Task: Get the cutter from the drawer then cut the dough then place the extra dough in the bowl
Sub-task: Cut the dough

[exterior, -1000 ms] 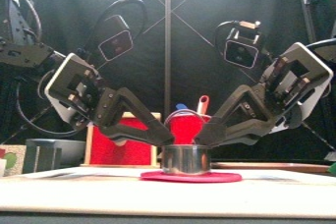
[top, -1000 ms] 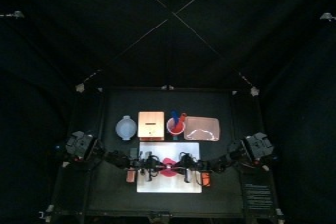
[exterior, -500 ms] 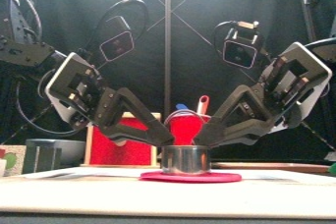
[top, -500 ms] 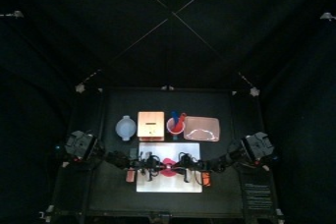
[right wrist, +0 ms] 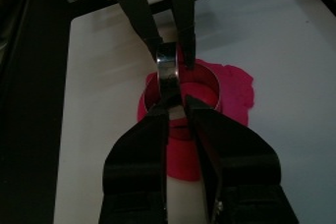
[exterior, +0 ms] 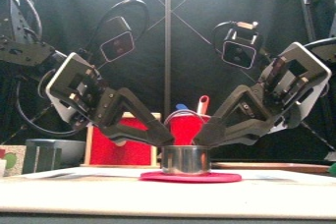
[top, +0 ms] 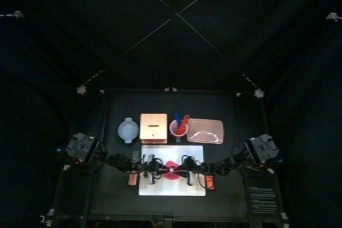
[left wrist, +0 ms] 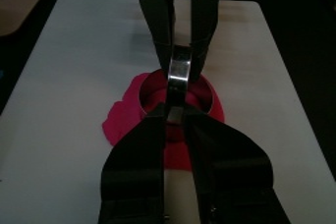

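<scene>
A round metal cutter (exterior: 184, 158) stands on a flat red dough disc (exterior: 192, 177) in the middle of the white cutting board (top: 171, 188). My left gripper (exterior: 160, 150) comes down from the left and is shut on the cutter's handle. My right gripper (exterior: 211, 149) does the same from the right. In the left wrist view the jaws pinch the cutter's handle, with dough (left wrist: 125, 122) spread beneath. In the right wrist view the cutter (right wrist: 167, 71) is gripped on the opposite side, over the dough (right wrist: 226, 85).
Behind the board stand a blue-grey bowl (top: 128, 129), the wooden box (top: 154, 126) with its red drawer front (exterior: 125, 141), a red cup (top: 181, 127) holding toy knives, and a pink tray (top: 209, 130).
</scene>
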You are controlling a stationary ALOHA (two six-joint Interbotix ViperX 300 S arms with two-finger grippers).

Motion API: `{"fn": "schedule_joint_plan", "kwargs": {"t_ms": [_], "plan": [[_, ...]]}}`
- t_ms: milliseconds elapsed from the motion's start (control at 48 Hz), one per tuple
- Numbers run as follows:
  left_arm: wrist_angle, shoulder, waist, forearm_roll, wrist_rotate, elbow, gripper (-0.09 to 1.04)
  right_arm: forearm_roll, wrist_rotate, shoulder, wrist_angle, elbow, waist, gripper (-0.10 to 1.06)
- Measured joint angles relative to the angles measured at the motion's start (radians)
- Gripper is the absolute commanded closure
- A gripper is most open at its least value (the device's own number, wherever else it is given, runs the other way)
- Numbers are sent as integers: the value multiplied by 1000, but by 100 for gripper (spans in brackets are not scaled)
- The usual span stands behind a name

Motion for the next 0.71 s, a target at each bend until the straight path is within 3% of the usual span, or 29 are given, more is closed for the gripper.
{"fn": "schedule_joint_plan", "kwargs": {"t_ms": [708], "plan": [[38,0,3,-2,0,-5,52,0,0,2,12,-5,0,54]]}}
